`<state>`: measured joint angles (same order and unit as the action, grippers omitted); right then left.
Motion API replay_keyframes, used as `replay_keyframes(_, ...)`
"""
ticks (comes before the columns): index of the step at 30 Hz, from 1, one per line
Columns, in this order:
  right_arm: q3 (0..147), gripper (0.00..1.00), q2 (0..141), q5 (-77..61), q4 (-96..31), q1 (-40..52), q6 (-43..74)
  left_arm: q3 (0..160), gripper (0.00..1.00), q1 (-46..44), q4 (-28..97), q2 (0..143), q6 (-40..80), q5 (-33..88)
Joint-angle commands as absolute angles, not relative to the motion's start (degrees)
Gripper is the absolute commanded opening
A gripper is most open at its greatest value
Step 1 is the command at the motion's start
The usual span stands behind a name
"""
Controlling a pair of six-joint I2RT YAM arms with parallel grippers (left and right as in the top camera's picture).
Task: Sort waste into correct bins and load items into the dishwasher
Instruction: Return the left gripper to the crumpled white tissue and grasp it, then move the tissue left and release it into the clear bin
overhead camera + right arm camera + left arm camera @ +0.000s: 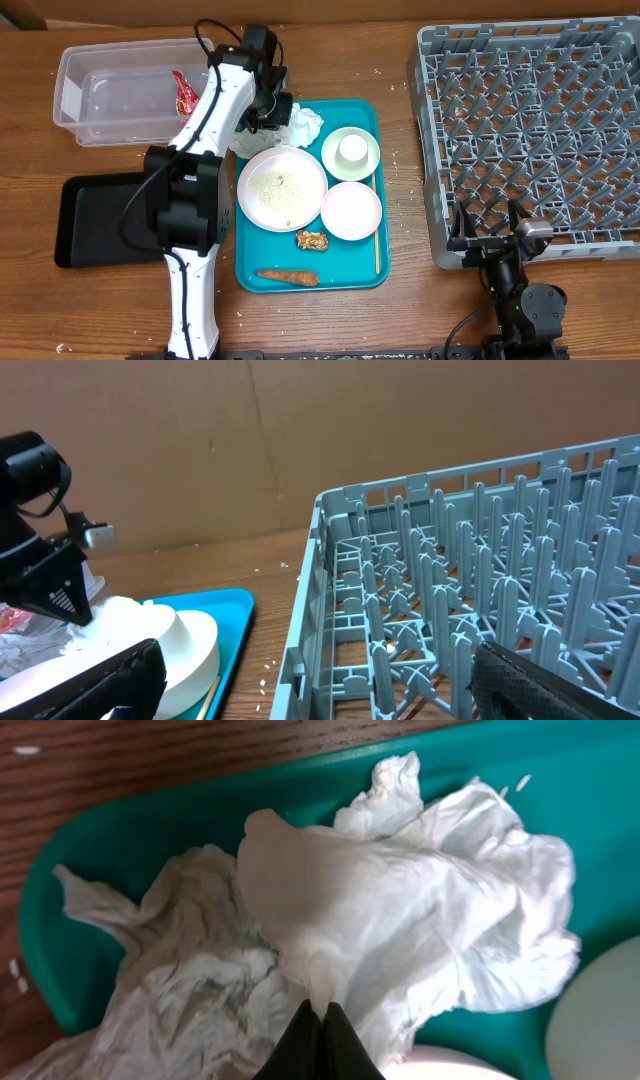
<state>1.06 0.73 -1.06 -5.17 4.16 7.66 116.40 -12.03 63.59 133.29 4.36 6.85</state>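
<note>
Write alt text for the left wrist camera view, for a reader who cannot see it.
The left gripper, black fingertips shut, pinches a fold of a crumpled white paper napkin lying in the corner of a teal plastic tray. Past the tray's rim, brown wooden table shows at upper left, and the edge of a white round dish at lower right.

plate [305, 203] and bowl [331, 156] crowd napkin [308, 124].

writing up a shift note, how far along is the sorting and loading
Done: red wrapper in the clear tub. In hand: left tool shut on the crumpled napkin on the teal tray. Left: carrot, brown chunk, plate, pink bowl, cup; the rack holds no dishes.
</note>
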Motion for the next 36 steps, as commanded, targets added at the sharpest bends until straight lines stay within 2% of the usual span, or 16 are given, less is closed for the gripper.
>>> replay_keyframes(1, 0.4, 1.00, 0.2, -0.7, -4.8, 4.5, 7.4, 120.9, 0.04, -12.7, 64.4, 126.2, 5.9, 7.0)
replay_keyframes(6, 0.5, 1.00, 0.2, -0.7, -4.8, 4.5, 7.4, 123.0, 0.04, -10.6, 62.7, 117.4, 9.6, 1.3)
replay_keyframes(12, 0.5, 1.00, 0.2, -0.7, -4.8, 4.5, 7.4, 123.0, 0.04, -4.2, 60.2, 110.7, 9.8, 1.0)
replay_keyframes(26, 0.5, 1.00, 0.2, -0.7, -4.8, 4.5, 7.4, 122.7, 0.05, 10.9, 58.5, 116.9, 14.3, -1.5)
replay_keyframes(27, 0.4, 1.00, 0.2, -0.7, -4.8, 4.5, 7.4, 122.7, 0.11, 11.3, 58.2, 117.8, 14.3, -1.5)
replay_keyframes(28, 0.5, 1.00, 0.2, -0.7, -4.8, 4.5, 7.4, 122.7, 0.25, 11.7, 57.9, 118.8, 14.4, -1.5)
replay_keyframes(29, 0.4, 1.00, 0.2, -0.7, -4.8, 4.5, 7.4, 122.7, 0.45, 12.1, 57.6, 119.9, 14.4, -1.2)
replay_keyframes(30, 0.4, 1.00, 0.2, -0.7, -4.8, 4.5, 7.4, 122.7, 0.57, 12.3, 57.6, 120.5, 14.4, -0.8)
replay_keyframes(34, 0.4, 1.00, 0.2, -0.7, -4.8, 4.5, 7.4, 122.8, 0.61, 12.4, 58.7, 121.2, 14.2, 3.6)
replay_keyframes(36, 0.5, 1.00, 0.2, -0.7, -4.8, 4.5, 7.4, 122.8, 0.58, 12.2, 59.0, 120.6, 13.7, 7.2)
